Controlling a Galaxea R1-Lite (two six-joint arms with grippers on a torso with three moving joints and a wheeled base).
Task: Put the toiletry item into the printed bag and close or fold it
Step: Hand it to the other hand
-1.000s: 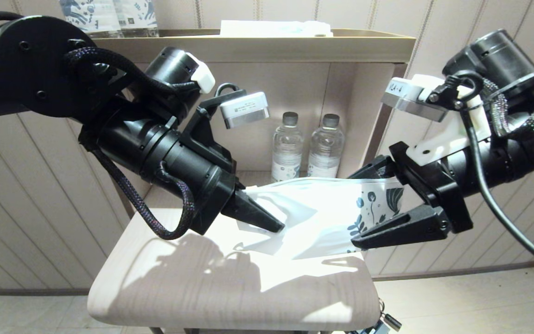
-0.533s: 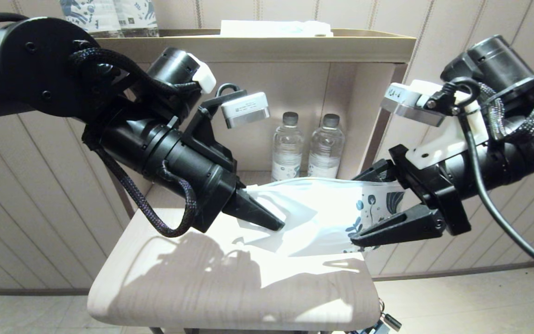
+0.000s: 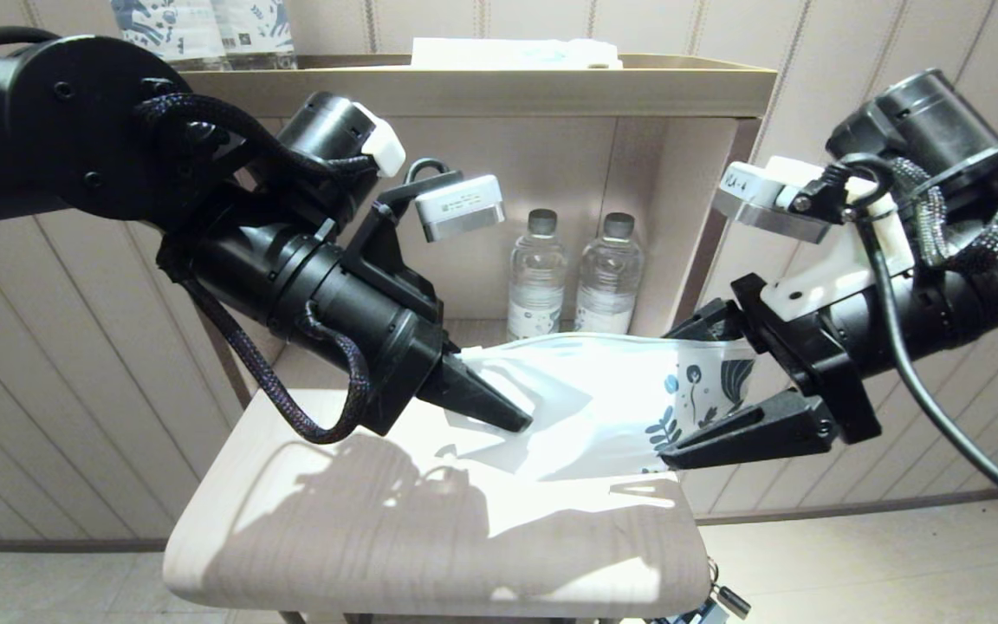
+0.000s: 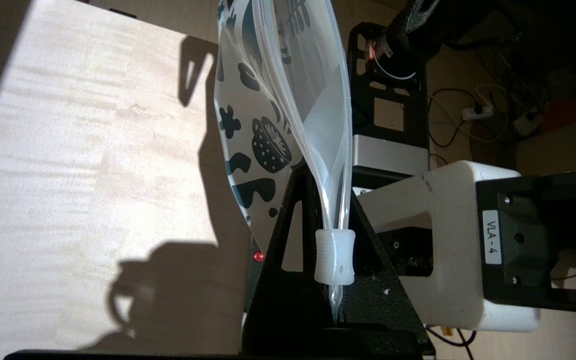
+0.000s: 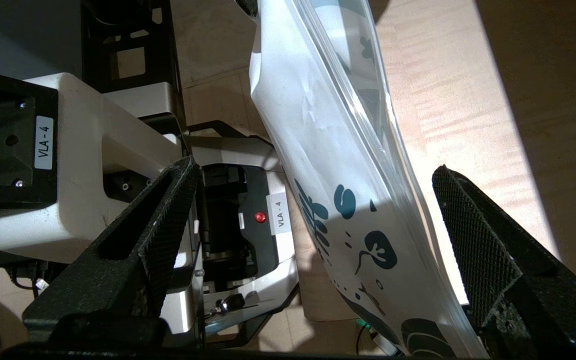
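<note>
Tabletop, pale wood-grain with rounded edge [image 3: 430,555], nearest the camera, half in sunlight, carrying the arms' shadows

Printed bag, flat white plastic pouch with dark blue-teal leaf and flower print at one end [image 3: 603,407], held up above the tabletop and stretched between the two arms; clear strip along its top edge, with a small white slider clip [image 4: 334,257] at the left-hand end

Left gripper, black [image 3: 499,407], clenched on the plain end of the bag at the strip, the slider sitting just at its closed fingers

Right gripper, black with textured pads [image 3: 698,381], released, jaws spread wide; the bag's printed end passes between the fingers [image 5: 473,240] with no firm contact visible on either side

Toiletry item, slim white stick: cannot be made out in any view; whether it lies inside the bag cannot be told

Labels: white stickers reading "VLA-4" [image 4: 491,236] on the wrist mounts and the base below

Clear water bottles, two, dark caps, white labels [image 3: 573,277], standing side by side in the beige shelf unit [image 3: 551,87] behind the table

Blue-printed bottles [image 3: 204,30] and a white flat packet [image 3: 516,54] on the shelf's top
</note>
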